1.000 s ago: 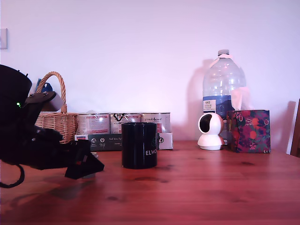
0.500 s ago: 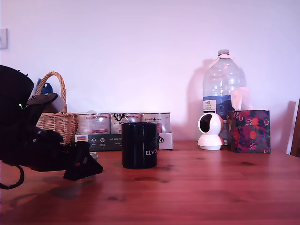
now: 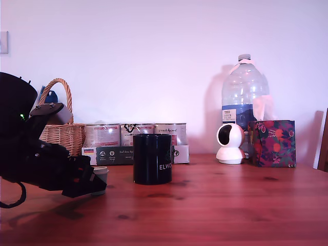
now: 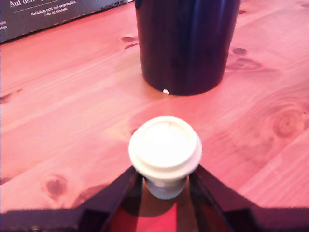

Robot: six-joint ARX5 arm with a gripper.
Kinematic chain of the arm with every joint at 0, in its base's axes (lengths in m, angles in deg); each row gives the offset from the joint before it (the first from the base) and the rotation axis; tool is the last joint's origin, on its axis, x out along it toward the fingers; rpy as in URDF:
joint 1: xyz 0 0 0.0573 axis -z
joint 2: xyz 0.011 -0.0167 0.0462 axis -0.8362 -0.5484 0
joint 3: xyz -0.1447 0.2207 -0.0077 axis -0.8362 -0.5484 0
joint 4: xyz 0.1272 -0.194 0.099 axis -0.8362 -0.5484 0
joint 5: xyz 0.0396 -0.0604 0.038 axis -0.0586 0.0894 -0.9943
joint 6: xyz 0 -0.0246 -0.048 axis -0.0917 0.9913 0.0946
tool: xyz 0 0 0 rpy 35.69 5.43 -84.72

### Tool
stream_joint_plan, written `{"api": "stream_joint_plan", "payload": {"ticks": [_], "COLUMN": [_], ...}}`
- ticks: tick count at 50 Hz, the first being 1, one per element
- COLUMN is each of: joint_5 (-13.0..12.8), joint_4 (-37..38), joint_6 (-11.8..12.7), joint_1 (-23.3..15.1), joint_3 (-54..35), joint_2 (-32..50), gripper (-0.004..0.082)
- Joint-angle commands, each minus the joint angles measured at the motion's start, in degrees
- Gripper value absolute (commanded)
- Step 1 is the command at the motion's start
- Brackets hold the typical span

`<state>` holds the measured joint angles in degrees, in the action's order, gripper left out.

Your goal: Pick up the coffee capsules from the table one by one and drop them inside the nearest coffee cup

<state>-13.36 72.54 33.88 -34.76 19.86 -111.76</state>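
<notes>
One capsule (image 4: 165, 151) in sight, beige-white, wide flat rim up, standing on the table (image 4: 63, 125). Wrist view shows what the exterior cannot: the gripper (image 4: 164, 186) fingers (image 4: 118, 188) closed on the capsule's narrow lower body, one on each side. Exterior view shows the black gripper low at the view's left, capsule poking out at its tip, and the black coffee cup (image 3: 152, 159) just to the view's right of it, apart. Cup reads "ELWO". Behind: three silver tins (image 3: 135, 134), a dark box (image 3: 115, 154), print too small. Water bottle (image 3: 244, 97) label illegible.
</notes>
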Motion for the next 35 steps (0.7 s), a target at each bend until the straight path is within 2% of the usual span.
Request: {"api": "stream_joint_plan", "payload": {"ticks": [1, 14, 18, 26, 35], "joint_5": [0.11, 0.28, 1.22, 3.89, 4.63], "joint_4": [0.35, 1.2, 0.59, -2.34, -7.89], "joint_6": [-0.28, -0.28, -0.28, -0.22, -0.04], "joint_1": [-0.09, -0.09, -0.07, -0.07, -0.07], "joint_3": [-0.17, -0.17, -0.2, -0.2, -0.2], "joint_2": [-1.25, -0.76, 0.13, 4.44, 11.82], "gripper": [0.011, 0.011, 0.011, 0.011, 0.011]}}
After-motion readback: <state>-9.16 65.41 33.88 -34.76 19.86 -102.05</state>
